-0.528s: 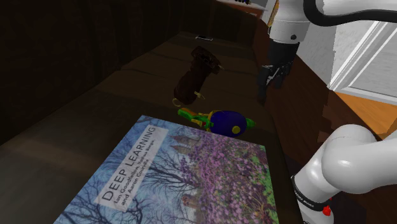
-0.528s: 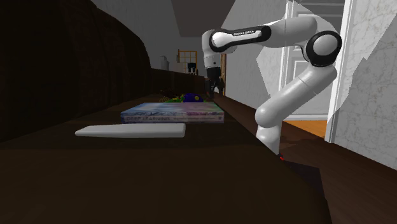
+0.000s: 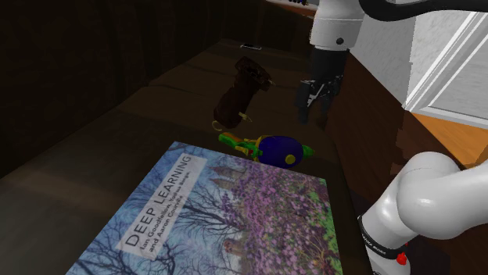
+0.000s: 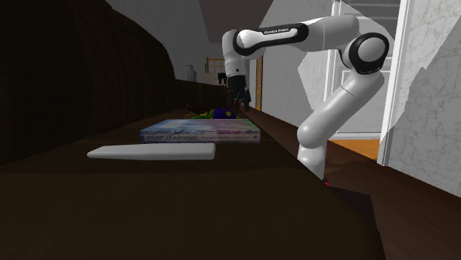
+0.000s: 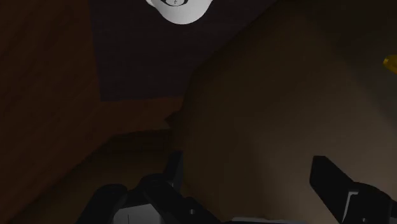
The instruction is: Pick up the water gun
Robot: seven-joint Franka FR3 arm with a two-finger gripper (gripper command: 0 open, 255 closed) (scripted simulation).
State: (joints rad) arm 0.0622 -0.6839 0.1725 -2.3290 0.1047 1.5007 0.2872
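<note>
The water gun point(image 3: 270, 148) is a toy with a dark blue tank, a green body and yellow trim. It lies on the dark brown surface just beyond the far edge of a big book; past that book it shows again as the water gun point(image 4: 218, 114). My black gripper point(image 3: 311, 117) hangs above the surface, beyond the gun and slightly to the shoulder view's right, pointing down. It is open with nothing between its fingers. In the wrist view the gripper point(image 5: 254, 207) has its fingers wide apart over bare brown surface.
A "Deep Learning" book point(image 3: 227, 215) with a purple tree cover lies nearest the stand. A dark brown object point(image 3: 242, 92) sits beyond the gun to the shoulder view's left. A flat white slab point(image 4: 151, 151) lies in front of the book. A white door point(image 3: 453, 70) stands at the right.
The arm has swung towards the shoulder view's left, carrying the gripper in over the surface and closer to the water gun. The gun, book and brown object have not moved.
</note>
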